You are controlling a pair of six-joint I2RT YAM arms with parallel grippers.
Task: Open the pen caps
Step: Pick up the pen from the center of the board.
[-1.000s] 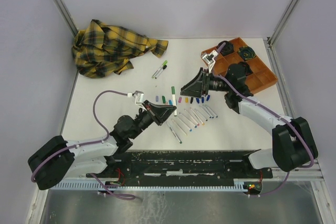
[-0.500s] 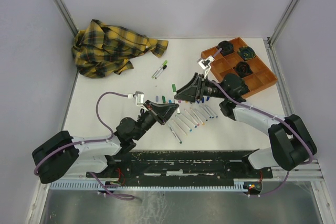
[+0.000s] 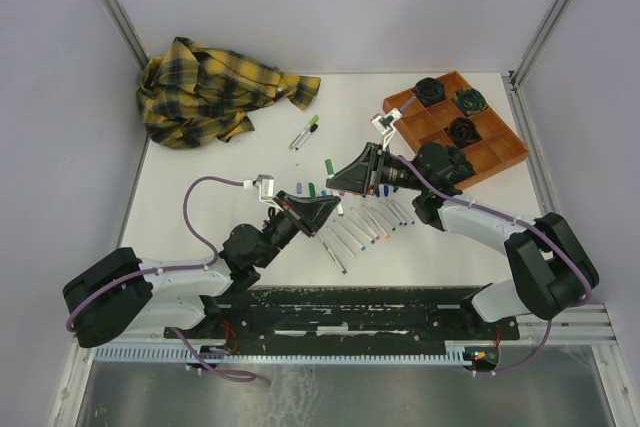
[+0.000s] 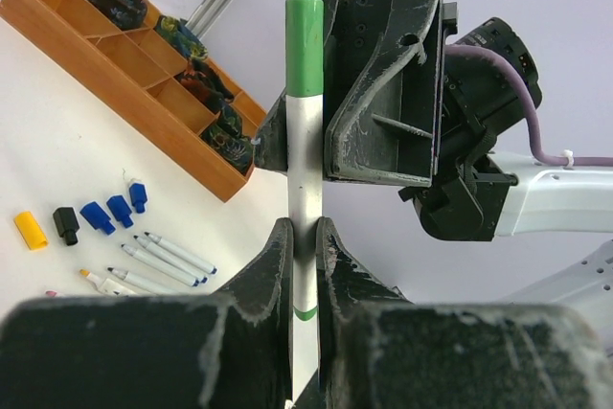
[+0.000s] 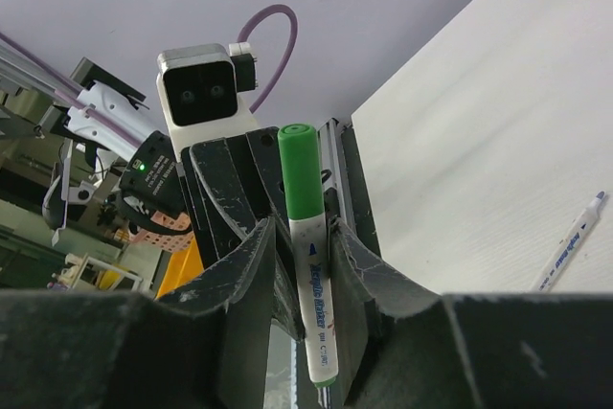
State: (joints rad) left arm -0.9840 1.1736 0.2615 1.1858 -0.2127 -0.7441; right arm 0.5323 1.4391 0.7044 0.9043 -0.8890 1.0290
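My left gripper [image 3: 325,209] [image 4: 305,227] is shut on a white pen barrel [image 4: 305,170] with a green cap [image 4: 305,45] on its far end. My right gripper [image 3: 345,182] [image 5: 305,232] faces it tip to tip. Its jaws stand on either side of the same pen [image 5: 316,304] with a narrow gap on one side. The green cap [image 5: 297,170] sticks out past them. Loose caps lie in a row on the table: purple [image 3: 300,187], green [image 3: 312,188], blue [image 4: 96,215], black [image 4: 65,223] and orange [image 4: 30,230].
Several uncapped white pens [image 3: 355,232] [image 4: 158,261] lie fanned under the grippers. Two capped pens [image 3: 305,133] lie farther back. An orange compartment tray [image 3: 500,152] [image 4: 124,112] with dark round objects stands at the back right. A yellow plaid cloth [image 3: 215,92] lies at the back left.
My right gripper has moved left and nearer until its jaws stand around the pen. My left gripper has lifted slightly toward it with the pen in it.
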